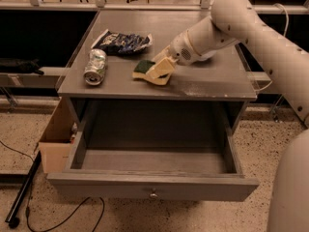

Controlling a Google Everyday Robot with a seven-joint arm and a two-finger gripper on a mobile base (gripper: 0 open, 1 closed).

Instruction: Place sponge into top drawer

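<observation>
The sponge (143, 67), pale yellow foam with a dark green top, lies on the grey cabinet top (207, 83) near its middle. My gripper (159, 70) reaches in from the right on a white arm and grips the sponge's right half, its cream fingers (161, 66) covering part of it. The top drawer (152, 190) is pulled wide open below the cabinet top, its inside bare, with a small round metal knob (153, 194) at the centre of its front panel.
A dented silver can (95, 66) lies on its side at the left of the cabinet top. A dark blue wrinkly snack bag (120, 42) lies behind it. A brown cardboard box (57, 139) stands on the floor left of the drawer. A black cable runs on the speckled floor.
</observation>
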